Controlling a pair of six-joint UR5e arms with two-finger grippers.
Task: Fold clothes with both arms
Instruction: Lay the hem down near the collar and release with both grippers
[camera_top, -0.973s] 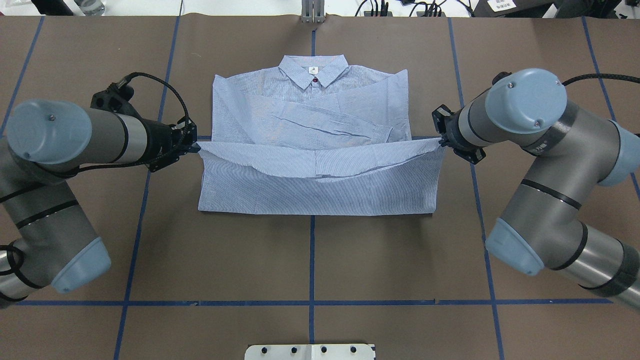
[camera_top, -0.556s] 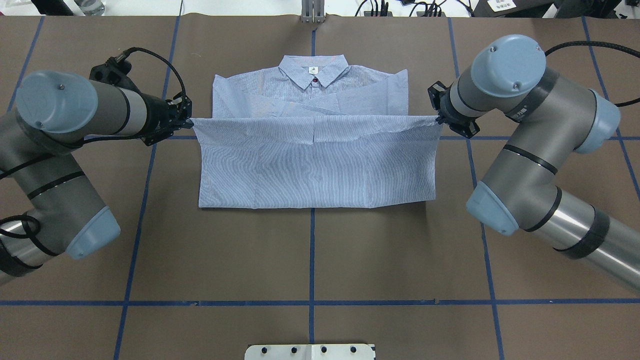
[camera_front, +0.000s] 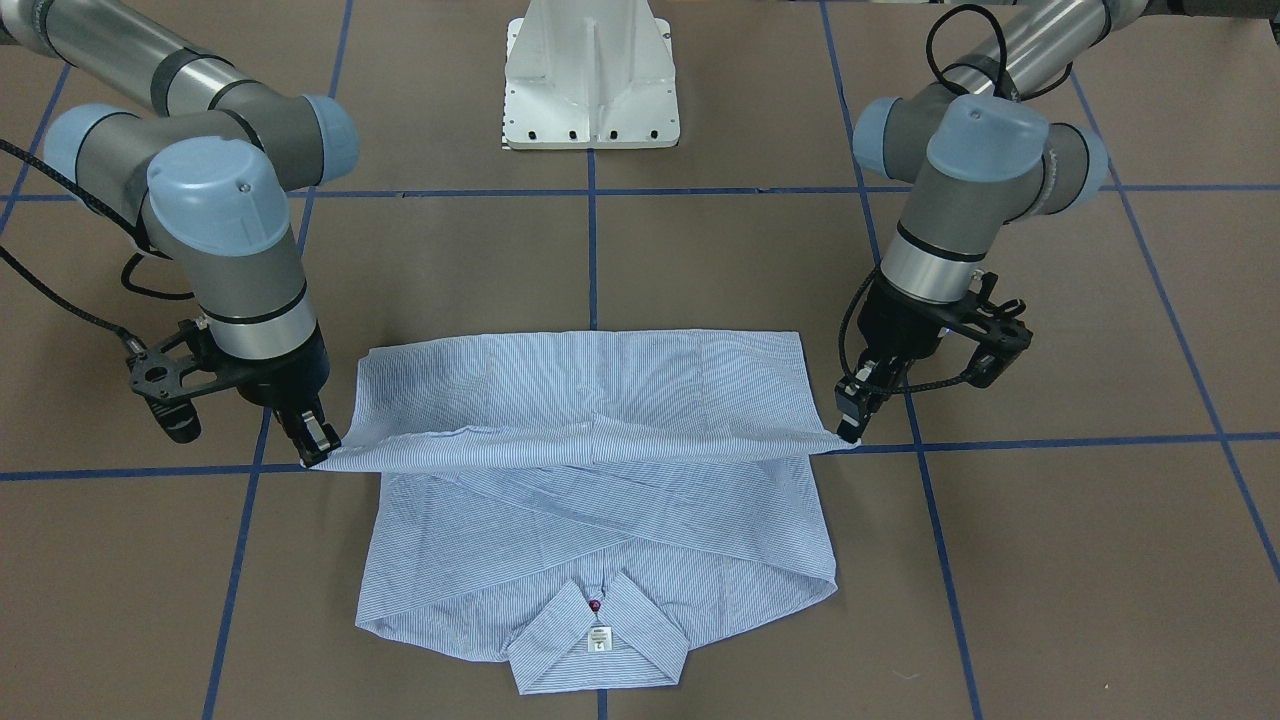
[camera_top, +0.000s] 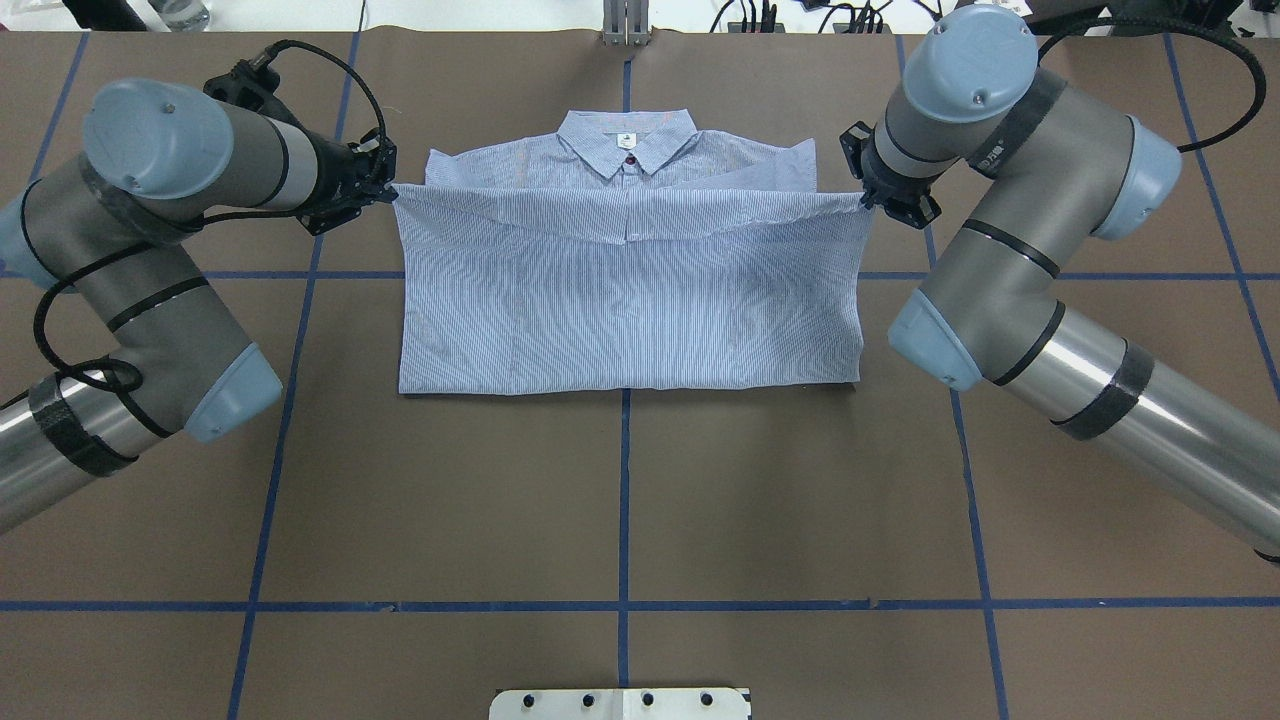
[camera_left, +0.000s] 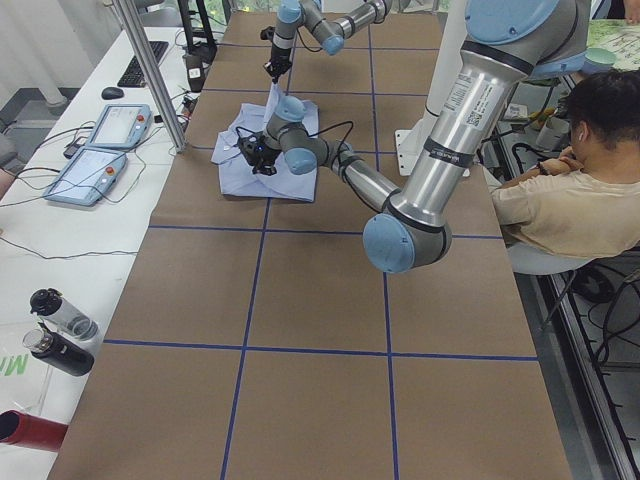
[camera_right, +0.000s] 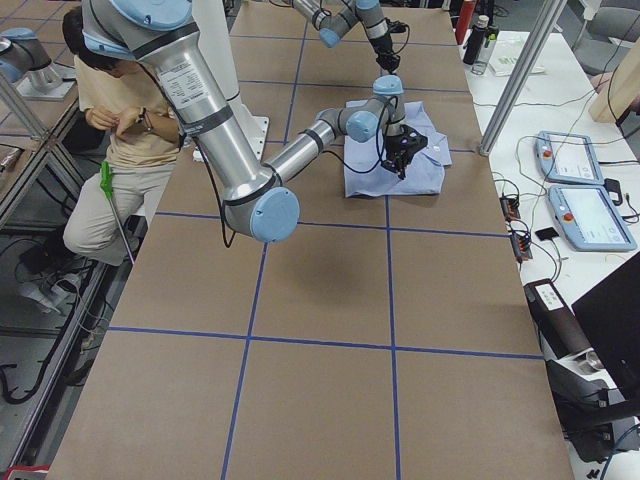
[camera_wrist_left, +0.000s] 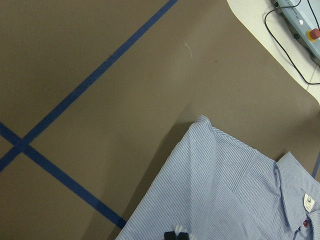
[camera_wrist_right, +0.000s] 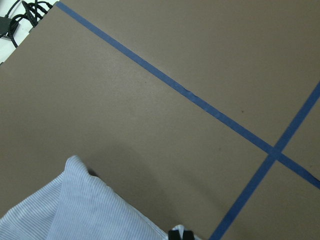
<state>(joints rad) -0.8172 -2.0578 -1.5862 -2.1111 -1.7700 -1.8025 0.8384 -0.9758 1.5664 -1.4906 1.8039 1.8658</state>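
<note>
- Two hem corners are pinched tight: one by our left gripper (camera_top: 388, 187), one by our right gripper (camera_top: 866, 200).
- We see the fine-striped shirt (camera_top: 630, 300), folded rectangular, upper centre on the brown table (camera_top: 620, 500).

- Shirt (camera_top: 630, 300): light blue with fine white stripes throughout, collar included.
- Button (camera_front: 596, 605) at the collar: dark red.
- Label (camera_front: 599, 638) inside the collar: white with small dark print.
- Tabletop (camera_top: 800, 500): plain matt brown.
- Tape (camera_top: 623, 520) on the tabletop: blue, laid as a grid of lines.
- Arms (camera_top: 150, 300): silver-grey tubes, darker grey links, black bands.
- Caps (camera_top: 158, 125) on the arm joints: pale blue.
- Fingers (camera_front: 316, 433): black with whitish patches above the tips.
- Base (camera_front: 590, 80): white with dark bolt holes.
- Pendant (camera_wrist_left: 300, 20): pale blue with a red button.
- Person's top (camera_left: 560, 215): beige.
- Bottle (camera_left: 25, 428): red.
</note>
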